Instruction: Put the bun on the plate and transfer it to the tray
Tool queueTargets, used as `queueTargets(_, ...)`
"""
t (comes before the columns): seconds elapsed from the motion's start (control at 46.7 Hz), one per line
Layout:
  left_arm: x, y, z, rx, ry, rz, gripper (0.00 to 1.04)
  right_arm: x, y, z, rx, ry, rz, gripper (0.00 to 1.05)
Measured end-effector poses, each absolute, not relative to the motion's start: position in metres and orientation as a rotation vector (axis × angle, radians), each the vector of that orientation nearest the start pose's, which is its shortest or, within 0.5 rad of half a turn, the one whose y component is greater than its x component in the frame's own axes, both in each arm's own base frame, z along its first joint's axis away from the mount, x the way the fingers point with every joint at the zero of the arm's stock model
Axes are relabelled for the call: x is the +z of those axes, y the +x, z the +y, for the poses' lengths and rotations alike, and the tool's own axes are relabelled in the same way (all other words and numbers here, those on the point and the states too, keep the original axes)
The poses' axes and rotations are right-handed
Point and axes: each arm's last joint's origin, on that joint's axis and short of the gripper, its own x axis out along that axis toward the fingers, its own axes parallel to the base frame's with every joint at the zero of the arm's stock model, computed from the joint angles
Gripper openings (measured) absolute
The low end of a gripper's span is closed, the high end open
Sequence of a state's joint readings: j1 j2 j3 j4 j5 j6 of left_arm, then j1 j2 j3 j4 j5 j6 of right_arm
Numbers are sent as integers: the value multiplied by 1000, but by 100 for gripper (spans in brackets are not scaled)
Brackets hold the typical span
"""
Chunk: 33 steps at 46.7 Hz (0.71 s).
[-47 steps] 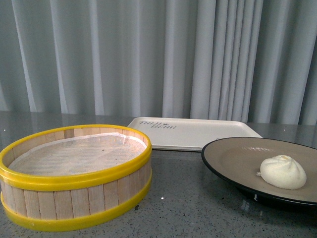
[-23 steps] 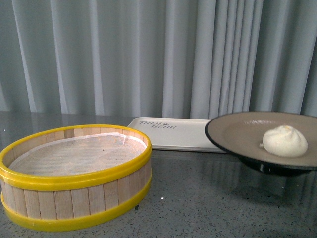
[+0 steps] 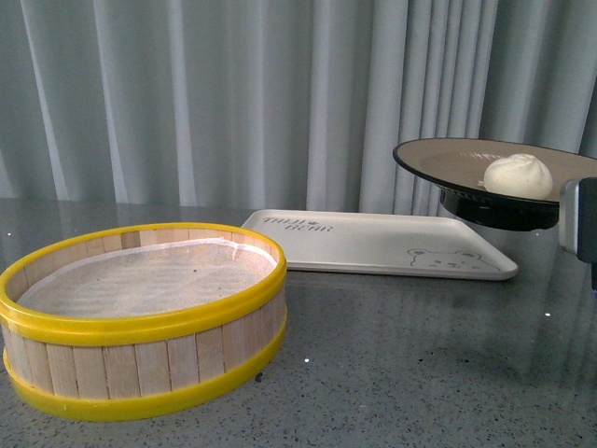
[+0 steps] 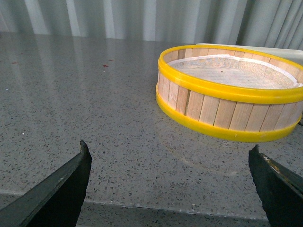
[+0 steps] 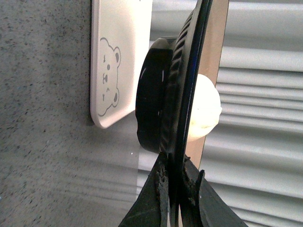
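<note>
plate [image 3: 438, 157] with the black rim hangs in the air at the far right, clear of the table [image 3: 401, 355] and roughly level. bun [image 3: 519, 175] sits on its beige inside, toward the right half, pleated top up. right gripper [image 5: 176, 170] is clenched on the plate's rim, 1 finger on the black underside and 1 on the upper face, as the right wrist view shows; the bun [image 5: 206, 108] lies just past that grip. in the front view only a grey part of the right arm [image 3: 580, 219] shows at the right edge. tray [image 3: 373, 245] lies flat on the table behind the basket, its bear drawing at the right near corner, with nothing on it. the plate's foot is up near that right end; whether it is over the tray or just beside it is hard to tell. yellow-rimmed wooden basket [image 3: 140, 317] stands near left, lined with white paper. left gripper [image 4: 169, 147] hovers low over the table's near left with its fingers spread wide and grasping nothing, the basket [image 4: 227, 94] well ahead of it. grey curtain [image 3: 233, 93] fills the far side.
</note>
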State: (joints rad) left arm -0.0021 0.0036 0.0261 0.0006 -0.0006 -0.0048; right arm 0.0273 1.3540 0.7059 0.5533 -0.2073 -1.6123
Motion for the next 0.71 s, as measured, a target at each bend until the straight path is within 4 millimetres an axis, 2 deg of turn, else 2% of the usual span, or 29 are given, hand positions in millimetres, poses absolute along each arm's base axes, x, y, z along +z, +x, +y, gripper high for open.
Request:
queueTargets(0.214, 172, 96, 0, -2, -5, -23, 98, 259, 317, 11, 276, -1601, -125, 3)
queueTargets(0.364, 172, 96, 0, -2, -5, -23, 98, 265, 346, 9, 286, -1577, -91, 3)
queueTargets(0.707, 172, 96, 0, -2, -5, -23, 98, 257, 388, 8, 324, -1569, -84, 3)
